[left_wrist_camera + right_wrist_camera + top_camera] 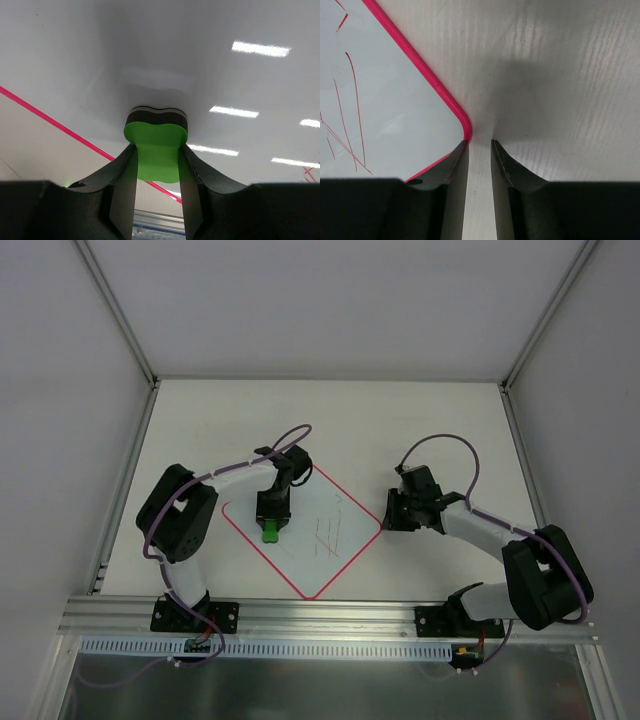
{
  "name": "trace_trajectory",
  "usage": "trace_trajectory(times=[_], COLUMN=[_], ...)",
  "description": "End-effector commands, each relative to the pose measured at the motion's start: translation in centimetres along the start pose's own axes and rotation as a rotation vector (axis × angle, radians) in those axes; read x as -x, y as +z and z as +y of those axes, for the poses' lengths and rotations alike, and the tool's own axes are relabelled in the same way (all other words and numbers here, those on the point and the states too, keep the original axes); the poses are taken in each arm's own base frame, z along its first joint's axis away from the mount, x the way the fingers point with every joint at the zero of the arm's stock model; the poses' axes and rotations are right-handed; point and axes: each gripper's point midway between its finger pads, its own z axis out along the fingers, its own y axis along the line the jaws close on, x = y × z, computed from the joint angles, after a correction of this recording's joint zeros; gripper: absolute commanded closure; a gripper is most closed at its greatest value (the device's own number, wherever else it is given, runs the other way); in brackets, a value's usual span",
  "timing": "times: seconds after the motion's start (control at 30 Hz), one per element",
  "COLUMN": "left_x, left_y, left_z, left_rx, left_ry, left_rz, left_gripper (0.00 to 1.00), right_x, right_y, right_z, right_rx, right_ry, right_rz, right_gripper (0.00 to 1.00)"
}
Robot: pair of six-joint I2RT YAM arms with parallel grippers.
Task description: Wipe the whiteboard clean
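Observation:
The whiteboard (312,565) lies turned like a diamond in the middle of the table, red-bordered, with thin scribbled lines (326,536) right of its centre. My left gripper (270,524) is shut on a small green eraser block (269,533), which presses onto the board's left part. In the left wrist view the green block (156,134) sits between my left gripper's (156,146) fingers, its dark pad against the glossy whiteboard (210,60). My right gripper (480,142) rests on the table at the whiteboard's (395,100) right corner. Its jaws stand slightly apart with nothing between them.
The white table (420,430) is closed in by pale walls on three sides. An aluminium rail (330,612) runs along the near edge, where both arm bases are bolted. Red pen strokes (355,115) show near the board's right corner.

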Motion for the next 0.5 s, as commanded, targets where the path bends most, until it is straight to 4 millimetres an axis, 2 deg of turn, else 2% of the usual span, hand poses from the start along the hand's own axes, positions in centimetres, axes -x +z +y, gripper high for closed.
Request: trace_trajectory(times=[0.0, 0.23, 0.33, 0.43, 0.47], left_x=[-3.0, -3.1, -3.1, -3.6, -4.1], left_y=[2.5, 2.6, 2.4, 2.1, 1.9], left_z=[-1.1, -1.3, -1.6, -2.7, -3.6], left_rx=[0.017, 0.021, 0.015, 0.001, -0.011], left_ry=[0.019, 0.030, 0.037, 0.054, 0.075], left_rz=[0.104, 0.100, 0.095, 0.096, 0.096], left_gripper=[1.00, 1.00, 1.00, 1.00, 1.00], right_x=[1.1, 0.6, -0.1, -0.5, -0.7], right_y=[-0.2, 1.0, 1.7, 2.1, 2.3], right_z=[1.6, 1.9, 1.8, 1.7, 1.5], right_rx=[0.054, 0.038, 0.028, 0.010, 0.000], right_ry=[-0.033, -0.042, -0.043, -0.038, -0.035], right_rz=[-0.035, 0.006, 0.040, 0.058, 0.066], right_gripper=[0.72, 0.73, 0.77, 0.90, 0.94])
